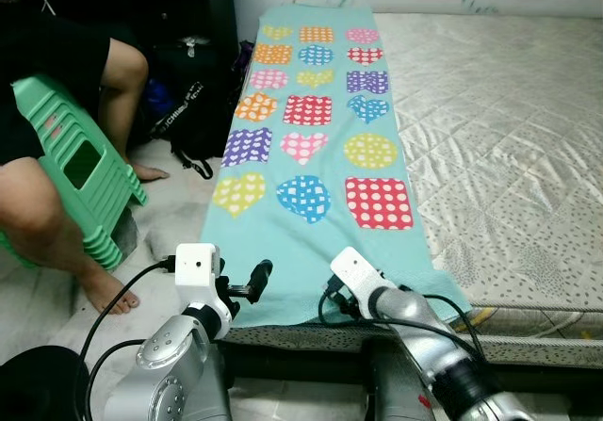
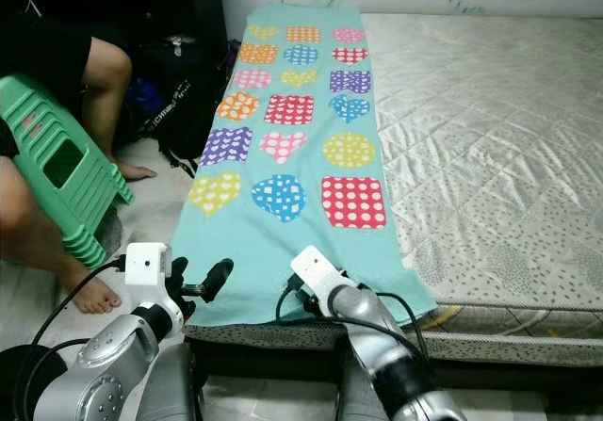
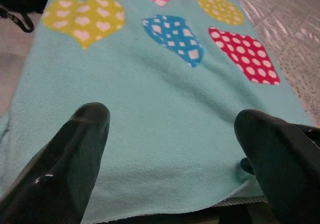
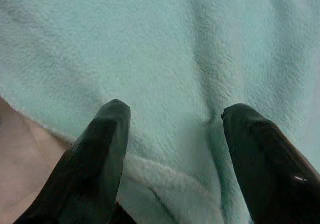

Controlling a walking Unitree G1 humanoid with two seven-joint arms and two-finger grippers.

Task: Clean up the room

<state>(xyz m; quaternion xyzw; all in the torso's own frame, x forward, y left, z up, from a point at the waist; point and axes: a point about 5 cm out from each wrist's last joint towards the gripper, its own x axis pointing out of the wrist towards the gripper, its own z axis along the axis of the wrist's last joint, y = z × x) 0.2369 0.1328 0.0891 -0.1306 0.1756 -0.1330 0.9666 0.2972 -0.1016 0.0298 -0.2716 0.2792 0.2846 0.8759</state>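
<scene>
A turquoise fleece blanket (image 1: 311,228) printed with dotted hearts, circles and squares lies flat along the left side of the mattress (image 1: 509,129). My left gripper (image 3: 172,116) is open well above the blanket's near left corner, with bare turquoise fleece between its fingers (image 1: 259,270). My right gripper (image 4: 175,111) is also open, right over the blanket's near hem close to the mattress edge. A small fold of the hem (image 4: 165,184) sits between its fingers. In the eye views the right wrist (image 1: 363,280) covers its fingertips.
A person sits on a stack of green plastic stools (image 1: 80,162) at the left, with bare feet (image 1: 113,299) on the floor. A black bag (image 1: 184,105) lies between the person and the bed. The quilted mattress stretches away to the right.
</scene>
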